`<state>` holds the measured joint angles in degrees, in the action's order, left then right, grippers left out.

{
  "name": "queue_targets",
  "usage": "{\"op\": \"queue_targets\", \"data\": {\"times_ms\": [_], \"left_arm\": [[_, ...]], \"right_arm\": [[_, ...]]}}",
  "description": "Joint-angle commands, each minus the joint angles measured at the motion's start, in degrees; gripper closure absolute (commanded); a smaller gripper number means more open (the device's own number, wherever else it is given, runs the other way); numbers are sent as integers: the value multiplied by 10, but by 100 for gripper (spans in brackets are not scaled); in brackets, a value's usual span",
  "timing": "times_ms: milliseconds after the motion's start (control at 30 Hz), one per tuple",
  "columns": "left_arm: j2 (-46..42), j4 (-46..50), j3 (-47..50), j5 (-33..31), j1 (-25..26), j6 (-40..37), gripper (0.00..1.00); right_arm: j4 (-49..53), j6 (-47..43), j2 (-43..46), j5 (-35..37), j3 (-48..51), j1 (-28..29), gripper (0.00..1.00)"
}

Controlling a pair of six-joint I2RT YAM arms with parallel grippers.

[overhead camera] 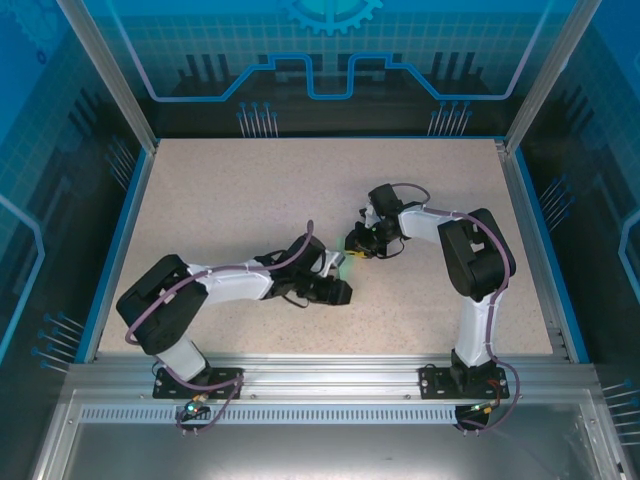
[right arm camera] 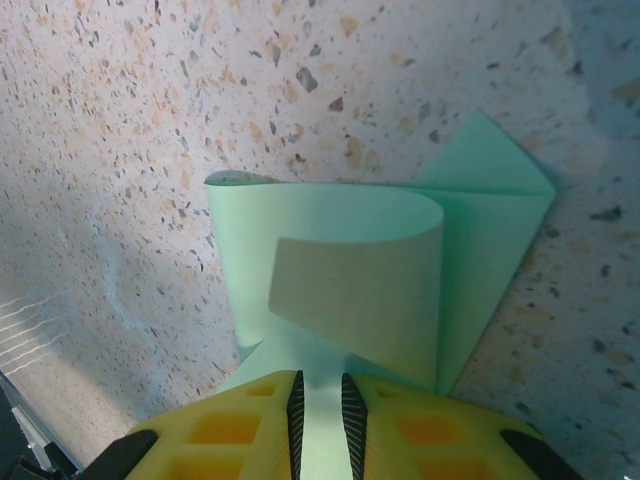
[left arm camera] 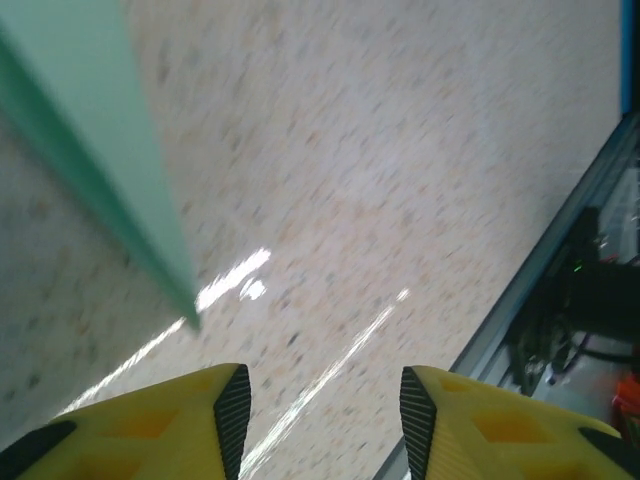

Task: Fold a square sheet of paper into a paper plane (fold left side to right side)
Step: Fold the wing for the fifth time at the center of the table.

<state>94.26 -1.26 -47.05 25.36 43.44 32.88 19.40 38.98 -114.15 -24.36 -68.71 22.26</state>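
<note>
Inside a booth of see-through blue panels [overhead camera: 330, 60], a beige speckled surface [overhead camera: 230, 200] lies flat, edged in blue, with an aluminium rail [overhead camera: 330, 375] along its near side. Near the middle of the surface, between the two arms, is the sheet of paper [right arm camera: 350, 270]. It is pale mint green, unmarked and partly folded, with one layer curled over in a loose roll and a triangular corner jutting out beside it. The right pincer [right arm camera: 318, 400] is partly open over the paper. The left pincer [left arm camera: 325, 400] stands apart, nothing between its fingers, a pointed green tip of the paper just beyond it.
</note>
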Motion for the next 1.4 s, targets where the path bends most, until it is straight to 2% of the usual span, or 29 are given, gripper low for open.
{"op": "queue_targets", "data": {"times_ms": [0, 133, 433, 533, 733, 933, 1100, 1367], "left_arm": [[31, 15, -54, 15, -5, -20, 52], [81, 17, -84, 1, -14, -27, 52], [130, -1, -55, -14, -22, -20, 54], [127, -18, -25, -20, -24, -10, 56], [134, -95, 33, 9, -26, 21, 64], [132, -126, 58, 18, -38, 34, 72], [140, -124, 58, 19, -41, 33, 75], [146, -123, 61, 17, -40, 31, 77]], "right_arm": [[37, -2, -25, 40, 11, 8, 78], [36, -2, -24, 38, 11, 8, 78], [37, -7, -15, 34, 8, 6, 79], [30, -18, 3, 24, 11, -1, 78], [16, -41, 73, -11, 34, -14, 79], [-1, -30, 129, -32, 106, -11, 90], [-52, 1, 131, -48, 143, 11, 93], [-73, 10, 115, -48, 133, 32, 93]]}}
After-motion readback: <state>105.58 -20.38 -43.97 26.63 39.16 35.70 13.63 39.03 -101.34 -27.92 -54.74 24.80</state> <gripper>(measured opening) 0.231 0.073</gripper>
